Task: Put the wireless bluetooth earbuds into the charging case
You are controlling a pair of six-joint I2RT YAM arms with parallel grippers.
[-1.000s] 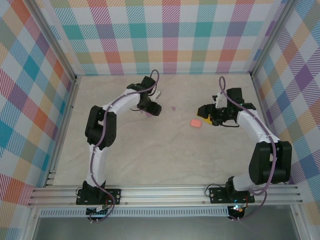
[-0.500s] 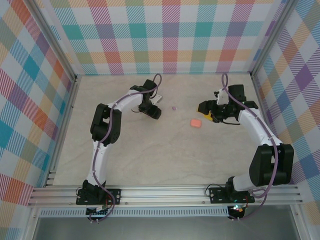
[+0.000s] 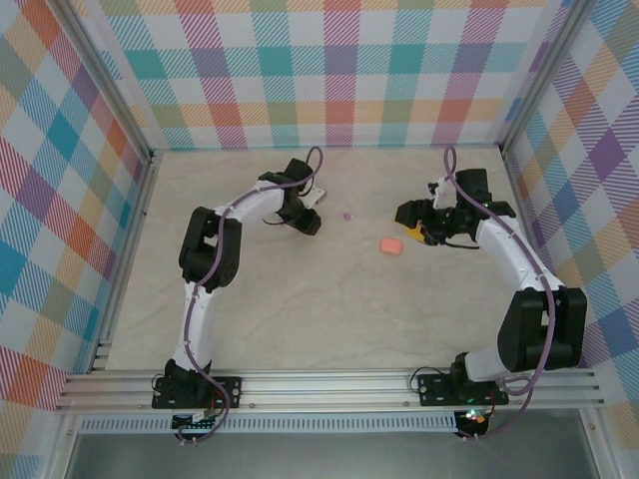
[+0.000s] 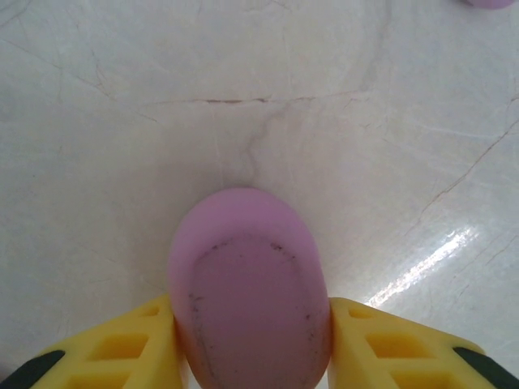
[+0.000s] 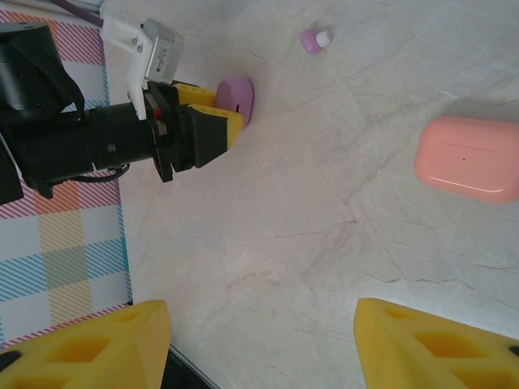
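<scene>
L fingers (image 4: 138,344) clamped on purple case (image 4: 250,292), btm ctr | R fingers (image 5: 422,344) apart, btm corners | purple earbud (image 5: 315,39) top ctr, salmon case (image 5: 474,158) right edge, both on surface (image 5: 324,243)

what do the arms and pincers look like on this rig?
Both the left arm and right arm have white links, black joint housings and a purple cable looped along them. Left pincer and right pincer: black bodies, chunky yellow fingers with recessed pockets and black patches near their bases.
</scene>
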